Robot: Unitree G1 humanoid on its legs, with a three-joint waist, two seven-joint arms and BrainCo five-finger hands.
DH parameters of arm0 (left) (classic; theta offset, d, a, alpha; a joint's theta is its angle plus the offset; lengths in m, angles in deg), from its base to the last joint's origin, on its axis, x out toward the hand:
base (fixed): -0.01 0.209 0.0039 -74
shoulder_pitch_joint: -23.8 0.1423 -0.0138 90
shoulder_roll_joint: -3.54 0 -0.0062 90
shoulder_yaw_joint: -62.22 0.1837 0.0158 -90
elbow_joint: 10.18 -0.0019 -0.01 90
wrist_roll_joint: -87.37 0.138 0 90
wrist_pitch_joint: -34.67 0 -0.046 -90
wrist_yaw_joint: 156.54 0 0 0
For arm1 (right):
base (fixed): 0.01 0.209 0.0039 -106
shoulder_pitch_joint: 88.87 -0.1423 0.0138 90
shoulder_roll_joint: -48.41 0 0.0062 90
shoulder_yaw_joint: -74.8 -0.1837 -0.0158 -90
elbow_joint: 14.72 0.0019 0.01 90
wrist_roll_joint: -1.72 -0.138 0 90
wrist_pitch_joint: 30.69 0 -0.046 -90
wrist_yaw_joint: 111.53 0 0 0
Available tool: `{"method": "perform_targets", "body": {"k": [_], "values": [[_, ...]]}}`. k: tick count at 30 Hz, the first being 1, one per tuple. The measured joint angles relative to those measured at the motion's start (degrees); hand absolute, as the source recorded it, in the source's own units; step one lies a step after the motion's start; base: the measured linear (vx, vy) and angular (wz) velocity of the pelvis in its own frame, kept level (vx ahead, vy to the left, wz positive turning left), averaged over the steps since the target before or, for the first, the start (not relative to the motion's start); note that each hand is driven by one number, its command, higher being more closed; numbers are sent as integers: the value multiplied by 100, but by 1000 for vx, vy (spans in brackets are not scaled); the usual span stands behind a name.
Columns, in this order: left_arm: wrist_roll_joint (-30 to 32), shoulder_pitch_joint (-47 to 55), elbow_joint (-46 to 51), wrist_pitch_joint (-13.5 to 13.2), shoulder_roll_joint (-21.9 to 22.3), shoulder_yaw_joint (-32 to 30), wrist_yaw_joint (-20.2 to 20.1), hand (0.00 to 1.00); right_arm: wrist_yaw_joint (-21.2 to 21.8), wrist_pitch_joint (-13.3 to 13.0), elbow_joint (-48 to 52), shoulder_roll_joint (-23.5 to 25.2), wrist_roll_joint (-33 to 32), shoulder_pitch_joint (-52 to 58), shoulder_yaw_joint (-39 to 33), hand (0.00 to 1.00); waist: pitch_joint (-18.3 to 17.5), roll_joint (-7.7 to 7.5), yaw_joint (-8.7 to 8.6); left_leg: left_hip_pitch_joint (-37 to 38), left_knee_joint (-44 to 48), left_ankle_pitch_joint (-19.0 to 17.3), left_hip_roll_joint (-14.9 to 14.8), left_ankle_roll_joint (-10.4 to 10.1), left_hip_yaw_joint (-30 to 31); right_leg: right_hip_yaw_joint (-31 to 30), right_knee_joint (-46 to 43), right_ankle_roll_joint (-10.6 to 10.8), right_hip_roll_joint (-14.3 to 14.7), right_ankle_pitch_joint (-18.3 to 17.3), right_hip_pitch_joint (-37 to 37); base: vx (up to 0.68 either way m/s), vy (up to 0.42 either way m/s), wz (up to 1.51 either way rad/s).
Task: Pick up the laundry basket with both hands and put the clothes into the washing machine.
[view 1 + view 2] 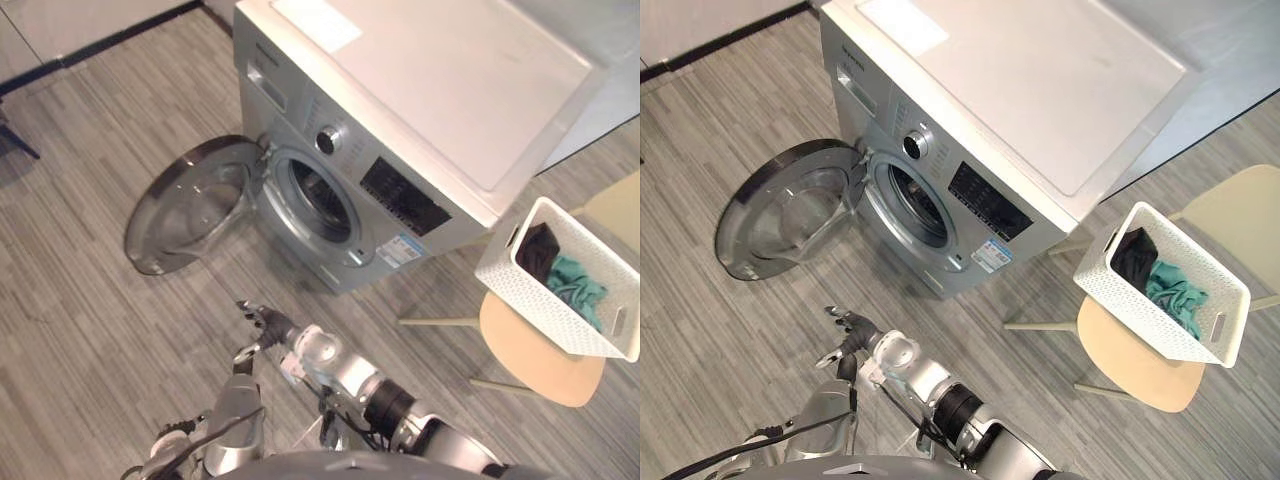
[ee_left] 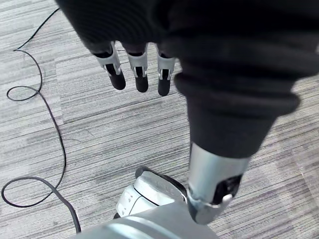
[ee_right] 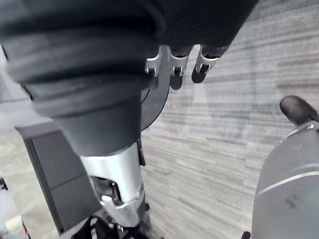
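On the chair to the robot's right, well apart from both hands, stands the white basket, tilted on the seat, with a dark garment and a teal one inside. The washer is straight ahead, its door swung wide and its drum mouth clear.

Judging by this, the task is at its first step: the basket has not been taken up. The right hand reaches out low over the floor in front of the washer, and its own wrist view shows the fingers hanging straight and slack, with nothing in them. The left hand is the same, fingers released above bare floor.

The next move probably calls for a turn toward the chair, then one hand to each short end of the basket, kept level so that nothing spills on the way to the drum.

Hard to make out:
- The basket's far corner is cut off at the edge of the left eye view.
- One handle slot shows on the near end. The opposite one is hard to see.
- How many clothes lie below the top two cannot be told.
- The drum's inside is dark.
- From the head, the left hand is largely hidden beneath its own forearm.
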State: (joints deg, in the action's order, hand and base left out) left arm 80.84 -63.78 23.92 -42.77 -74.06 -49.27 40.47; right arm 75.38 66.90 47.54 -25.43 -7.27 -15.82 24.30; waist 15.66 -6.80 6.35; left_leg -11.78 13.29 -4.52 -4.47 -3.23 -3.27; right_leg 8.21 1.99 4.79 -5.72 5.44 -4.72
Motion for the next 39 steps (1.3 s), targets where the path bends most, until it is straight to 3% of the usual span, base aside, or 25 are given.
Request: {"method": "perform_targets", "body": {"k": [3, 6, 9, 12, 14, 17, 22, 28, 34, 39], "values": [[59, 58, -3, 43, -30, 30, -2, 0, -4, -4, 414, -365, 18, 741, -572, 0, -230, -7, -62, 68, -175, 85, -13, -32, -149, -152, 1, 7, -1, 6, -106, -37, -6, -25], [119, 4, 26, 78, -159, 166, -32, 0, -4, 17, 452, -762, 80, 1421, -1310, 0, -298, -2, -248, 98, -302, 176, -29, -65, -192, -182, 5, 12, 12, 9, -163, -49, -12, -13], [112, -184, 226, 78, -272, 238, -99, 0, -8, 95, 454, -1134, 515, 1914, -2137, 0, -317, -27, -317, 70, -447, 276, -45, -109, -367, -348, 35, 22, 23, 115, -354, -57, -8, -24], [106, -481, 556, 71, -389, 240, -115, 0, -34, 140, 454, -1269, 754, 2168, -2861, 0, -320, -34, -408, -27, -413, 298, -71, -105, -483, -485, 119, 34, 42, 215, -499, -64, -3, -34], [8, -868, 857, 38, -719, 138, -104, 0, -210, 144, 453, -1265, 879, 2234, -3124, 0, -308, -100, -486, -172, -309, 298, -142, -116, -598, -603, 147, 22, 103, 260, -662, -88, -25, -29], [-132, -1160, 1065, -52, -1105, -91, -1, 0, -234, 144, 464, -1175, 915, 2249, -3182, 0, -276, -203, -507, -355, -21, 191, -277, -131, -729, -687, 191, 33, 181, 342, -793, -58, -38, -40], [-593, -1822, 1014, -93, -1688, -523, 170, 0, -234, 147, 738, -1016, 825, 2417, -3183, 0, -117, -329, -582, -1066, 929, -287, -615, -157, -755, -752, 260, 31, 393, 496, -1102, -70, -31, -22], [-1145, -2525, 1009, -108, -2131, -598, 371, 0, -248, 137, 930, -923, 757, 2393, -3194, 0, 195, -461, -554, -1663, 1499, -533, -707, -67, -578, -608, 262, 40, 440, 643, -1346, -36, 5, 5], [-1488, -3138, 1009, -155, -2377, -596, 451, 0, -396, 113, 956, -733, 630, 2310, -3342, 0, 456, -560, -488, -1940, 1695, -632, -716, -27, -436, -581, 264, 53, 470, 746, -1469, -1, 9, 5], [-2302, -3518, 975, -374, -2434, -577, 668, 0, -485, 111, 946, -679, 592, 2216, -3344, 0, 652, -659, -503, -2075, 1791, -676, -778, 0, -459, -654, 268, 67, 513, 916, -1597, -27, -10, -9]]}}
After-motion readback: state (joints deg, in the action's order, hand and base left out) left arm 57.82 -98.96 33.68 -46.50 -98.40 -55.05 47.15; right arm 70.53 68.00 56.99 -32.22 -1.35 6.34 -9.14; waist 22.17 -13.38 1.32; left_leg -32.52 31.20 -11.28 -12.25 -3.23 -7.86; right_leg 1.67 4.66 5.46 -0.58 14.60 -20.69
